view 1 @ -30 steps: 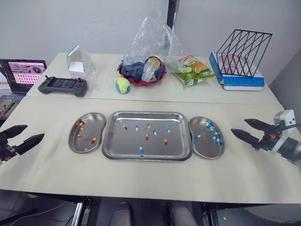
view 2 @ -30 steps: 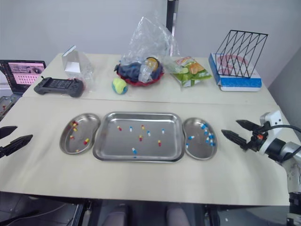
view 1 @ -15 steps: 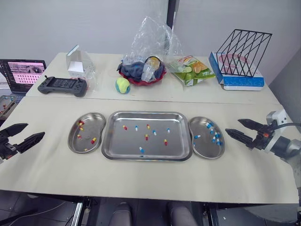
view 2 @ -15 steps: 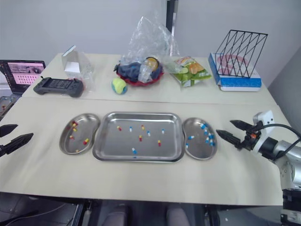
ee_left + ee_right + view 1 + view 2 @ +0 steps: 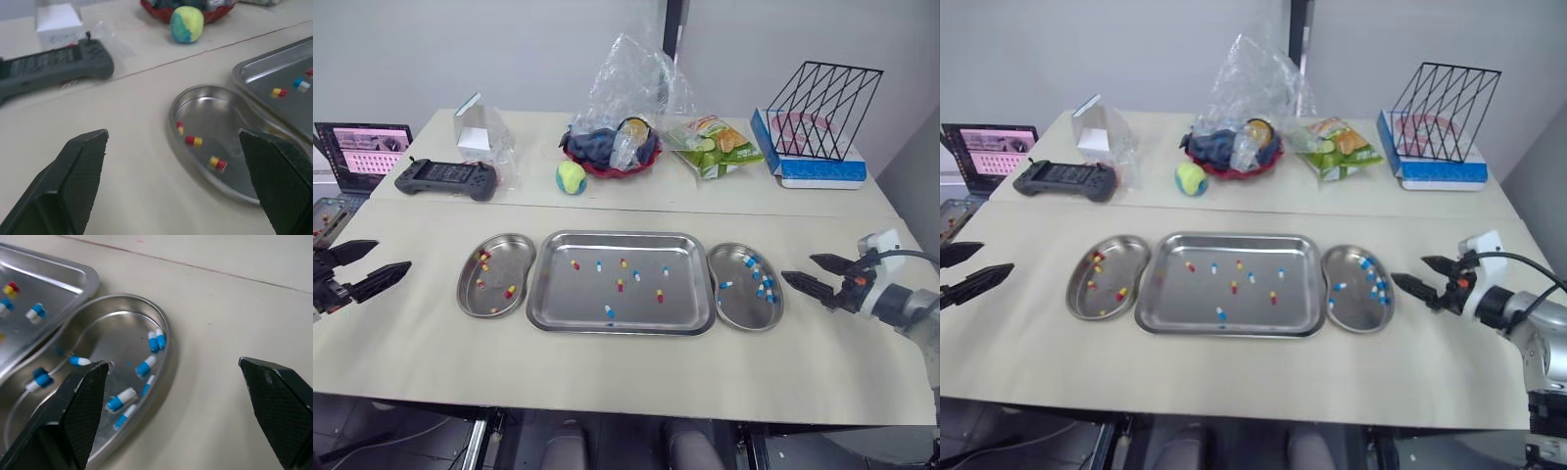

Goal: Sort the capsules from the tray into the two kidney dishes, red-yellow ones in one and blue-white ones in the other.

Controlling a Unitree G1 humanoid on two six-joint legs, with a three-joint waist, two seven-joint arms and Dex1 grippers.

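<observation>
While both arms are reaching in over the table (image 5: 607, 377) from its two ends, the left gripper (image 5: 393, 254) is holding its fingers spread wide and gripping nothing. Just ahead of its tips, with bare tabletop between, the left kidney dish (image 5: 499, 269) is holding red-yellow capsules (image 5: 509, 291). Well beyond that gripper, a black controller (image 5: 445, 179) and a yellow-green ball (image 5: 571, 176) are lying clear of its path. Between the two grippers, the tray (image 5: 548, 294) is carrying scattered capsules of both kinds (image 5: 609, 311). Just beside it, the right kidney dish (image 5: 739, 305) is holding blue-white capsules (image 5: 760, 290). The right gripper (image 5: 798, 267) is pointing at this dish from close by, fingers parted and empty, with nothing standing between them. A wire rack (image 5: 822, 98) is standing far behind it.
</observation>
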